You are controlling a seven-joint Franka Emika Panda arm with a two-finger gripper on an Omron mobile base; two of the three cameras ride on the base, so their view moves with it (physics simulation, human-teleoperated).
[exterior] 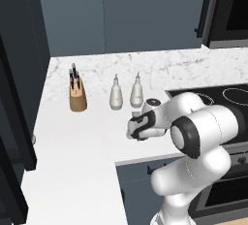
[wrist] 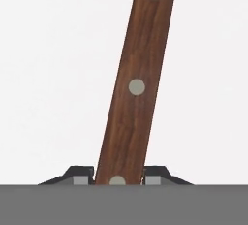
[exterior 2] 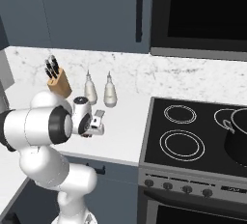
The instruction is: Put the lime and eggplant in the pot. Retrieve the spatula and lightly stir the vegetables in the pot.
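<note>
Up at about three o'clock in the right base view, the black pot sits on the stove, well apart from the white counter, where a knife block and two white bottles stand near the back wall at roughly ten o'clock. Low over that counter, the gripper is pinched nearly shut on the spatula, whose reddish-brown riveted handle runs from between the dark fingertips toward one o'clock in the hand view.
</note>
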